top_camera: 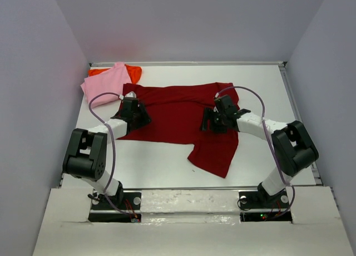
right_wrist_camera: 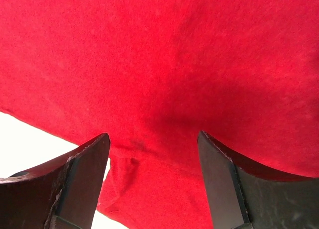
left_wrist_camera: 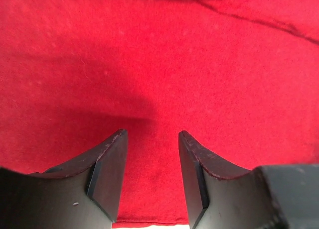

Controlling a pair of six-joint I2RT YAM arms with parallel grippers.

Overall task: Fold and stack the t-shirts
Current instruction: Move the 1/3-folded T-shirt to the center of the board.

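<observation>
The dark crimson t-shirt [top_camera: 177,116] lies spread across the middle of the white table, one part hanging toward the near right. My left gripper [top_camera: 135,113] is open just above its left part; the cloth [left_wrist_camera: 159,64] fills the left wrist view, with the hem near the bottom edge. My right gripper [top_camera: 214,120] is open above its right part, over a seam [right_wrist_camera: 134,149] in the right wrist view. The light pink t-shirt [top_camera: 103,84] lies folded at the far left on the bright orange-red t-shirt [top_camera: 133,72].
The white table [top_camera: 161,161] is bounded by grey walls at the left, back and right. A purple cable loops over each arm. Bare table surface shows at the left of the right wrist view [right_wrist_camera: 30,139].
</observation>
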